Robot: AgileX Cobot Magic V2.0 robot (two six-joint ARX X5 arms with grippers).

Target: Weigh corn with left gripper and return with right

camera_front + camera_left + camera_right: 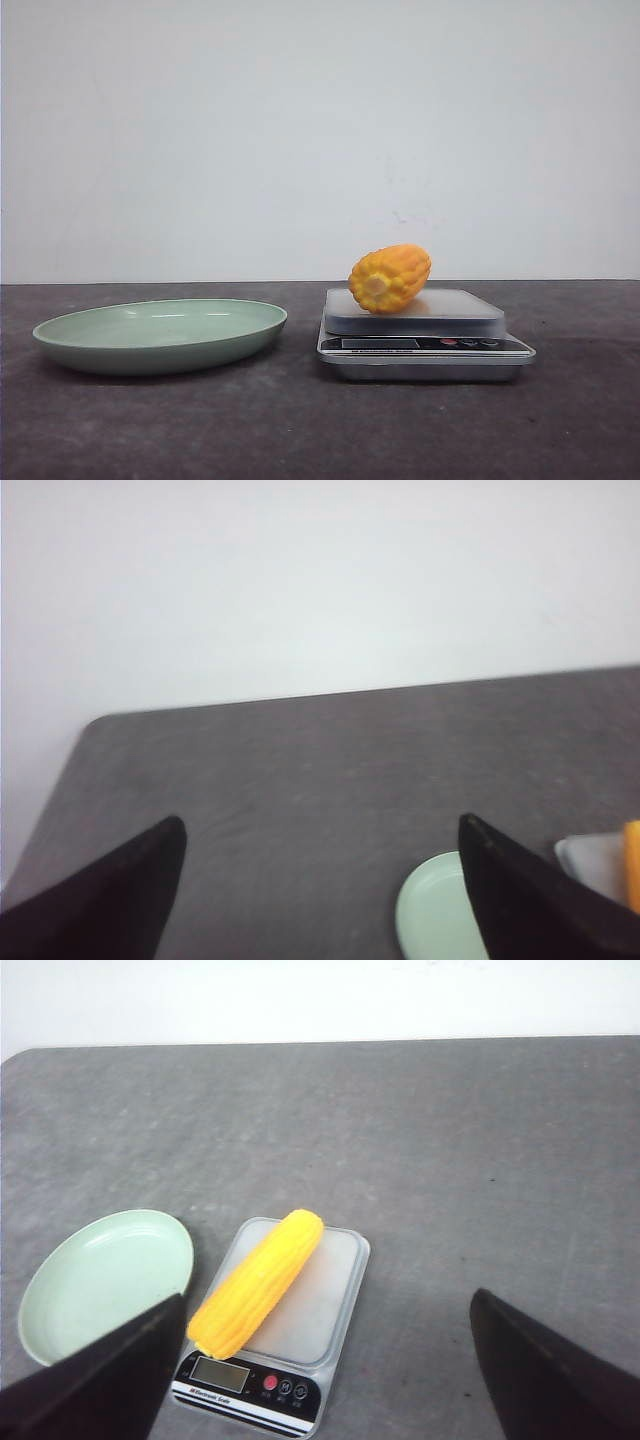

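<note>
A dark grey counter point(300, 430) carries everything, with a plain white wall point(320, 130) behind it. On the counter's left side sits a shallow pale green plate point(120, 350), with nothing showing in it. Just beside it, to the right and not touching, stands a silver scale point(425, 355) with a flat grey platform, a small display and round buttons along its front edge; what the display reads is too small to tell.

The corn point(390, 278) lies on its side on the scale's platform, its paler blunt end turned toward the front and a little left. In the right wrist view the cob point(257, 1282) lies aslant across the platform, one end reaching out over the display edge.

Neither arm shows in the front view. The left hand point(325, 900) hangs over bare counter with its two black fingers point(110, 900) spread wide and nothing between them; the plate and a sliver of corn lie off beyond one finger. The right hand point(325, 1380) hangs above the scale, fingers point(545, 1375) likewise wide apart and holding nothing, well clear of the corn.
</note>
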